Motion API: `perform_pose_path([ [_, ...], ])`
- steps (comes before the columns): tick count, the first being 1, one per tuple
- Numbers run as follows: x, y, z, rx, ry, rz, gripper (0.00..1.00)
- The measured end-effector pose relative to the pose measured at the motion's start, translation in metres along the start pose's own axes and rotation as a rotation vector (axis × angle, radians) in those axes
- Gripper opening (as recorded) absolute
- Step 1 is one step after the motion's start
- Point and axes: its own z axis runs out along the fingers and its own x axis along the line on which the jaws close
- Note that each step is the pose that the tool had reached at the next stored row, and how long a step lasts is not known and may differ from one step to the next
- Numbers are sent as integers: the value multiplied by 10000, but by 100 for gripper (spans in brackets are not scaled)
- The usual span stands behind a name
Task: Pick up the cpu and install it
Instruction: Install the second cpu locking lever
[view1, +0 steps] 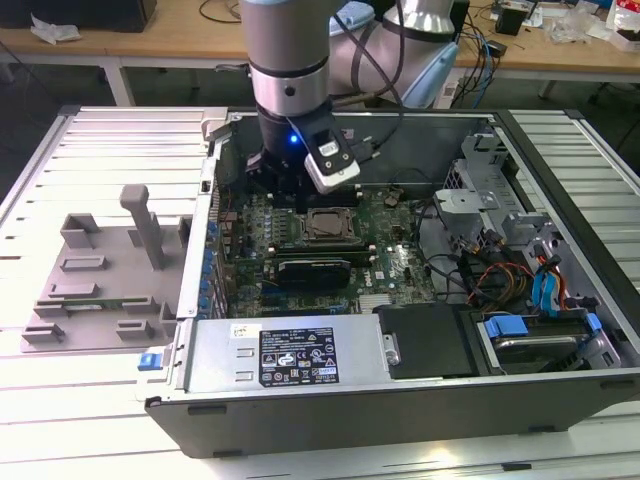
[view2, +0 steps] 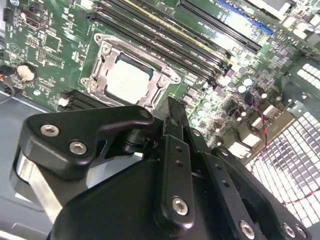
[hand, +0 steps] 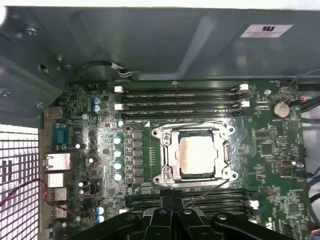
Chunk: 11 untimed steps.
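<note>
Open computer case (view1: 560, 180) on slatted table; cpu (hand: 198, 156) seated in socket; gripper (view2: 172, 117) fingers closed together, empty, above board.

The cpu (hand: 199, 155) was a small flat square chip with a pale silvery top, and it lay flat and level inside the square metal frame of the socket (hand: 194, 181) on the green motherboard (hand: 272, 150), seated rather than loose. In both wrist views its top (view2: 127, 80) was bare and uncovered, with the frame's dark inner edge showing as a thin border around it. In the exterior view it (view1: 328, 225) sat near the middle of the board inside the open computer case (view1: 400, 400).
</note>
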Motion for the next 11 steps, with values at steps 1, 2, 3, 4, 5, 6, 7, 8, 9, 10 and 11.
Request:
perform_pose_path([
  [1, -35, 1, 3, -1, 7, 3, 11],
  [2, -100, 3, 8, 1, 26, 4, 11],
  [3, -164, 5, 14, 1, 43, 6, 11],
  [4, -234, 8, 21, 3, 66, 9, 11],
  [5, -264, 9, 24, 3, 76, 10, 11],
  [6, -292, 9, 27, 4, 86, 11, 11],
  [7, -323, 9, 36, 3, 97, 11, 11],
  [8, -328, 8, 43, 3, 99, 12, 11],
  [9, -329, 5, 59, 4, 98, 13, 11],
  [10, -328, 1, 76, 4, 98, 13, 11],
  [11, -327, -3, 91, 5, 98, 12, 11],
])
